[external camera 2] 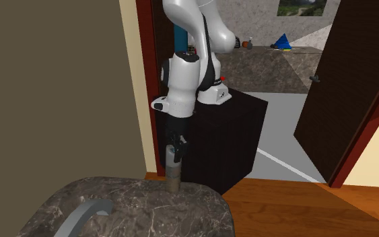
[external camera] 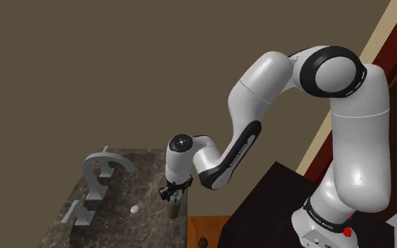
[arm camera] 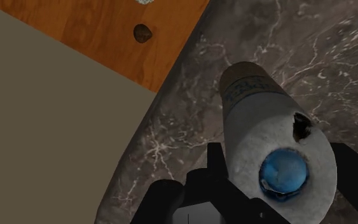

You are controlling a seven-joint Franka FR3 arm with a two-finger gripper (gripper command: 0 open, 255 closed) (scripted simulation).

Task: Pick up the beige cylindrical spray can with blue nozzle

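Observation:
The spray can (arm camera: 266, 121) is a pale beige cylinder with a blue nozzle (arm camera: 284, 173) on top. It stands upright near the edge of a dark marble counter (arm camera: 285, 38). My black gripper (arm camera: 282, 156) comes down over its top, one finger pressed on each side of the can body, shut on it. In the second exterior view the gripper (external camera 2: 175, 151) hangs straight down over the can (external camera 2: 174, 176), whose base rests at the counter's far rim (external camera 2: 147, 209). In the shoulder view the can (external camera: 175, 206) stands under the gripper (external camera: 173, 194) at the counter's right edge.
A grey curved faucet (external camera: 105, 169) and its handle (external camera: 78, 213) stand on the counter's left part, with a small white object (external camera: 133, 209) between them and the can. A wood-fronted cabinet with a dark knob (arm camera: 142, 33) lies below the edge. The olive wall (external camera 2: 53, 87) is close beside it.

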